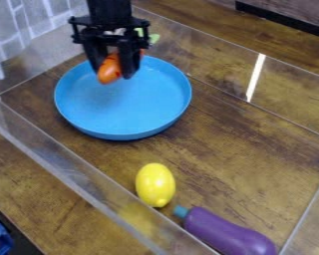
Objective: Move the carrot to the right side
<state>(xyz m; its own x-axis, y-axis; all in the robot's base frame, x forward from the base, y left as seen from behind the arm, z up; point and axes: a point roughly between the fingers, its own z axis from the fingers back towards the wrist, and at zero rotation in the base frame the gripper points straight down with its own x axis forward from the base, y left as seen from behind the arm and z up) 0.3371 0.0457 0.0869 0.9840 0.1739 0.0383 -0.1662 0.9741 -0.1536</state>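
The orange carrot (111, 70) hangs between the black fingers of my gripper (113, 72), which is shut on it and points straight down. It is lifted above the back part of the blue plate (123, 115). Part of the carrot is hidden by the fingers, and its green top does not show clearly.
A yellow lemon (155, 184) lies on the wooden table in front of the plate. A purple eggplant (229, 235) with a green stem lies at the lower right. Clear plastic walls (69, 174) fence the work area on all sides.
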